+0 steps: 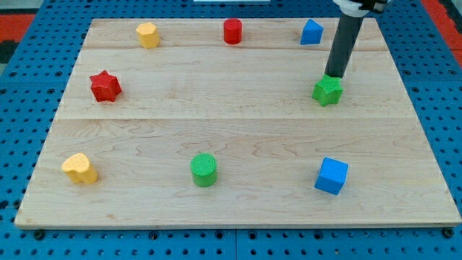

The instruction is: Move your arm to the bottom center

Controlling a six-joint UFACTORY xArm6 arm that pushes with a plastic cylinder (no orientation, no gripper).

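My tip (334,76) is at the view's right, touching the top edge of a green star block (328,91). The dark rod rises from there to the view's top right. Along the view's bottom lie a yellow heart block (79,168) at left, a green cylinder (203,170) near the centre and a blue cube (331,175) at right. The tip is well above and to the right of the green cylinder.
A wooden board (238,130) lies on a blue pegboard (22,94). Along the view's top are a yellow hexagon block (147,35), a red cylinder (232,31) and a blue block (311,32). A red star (105,86) sits at left.
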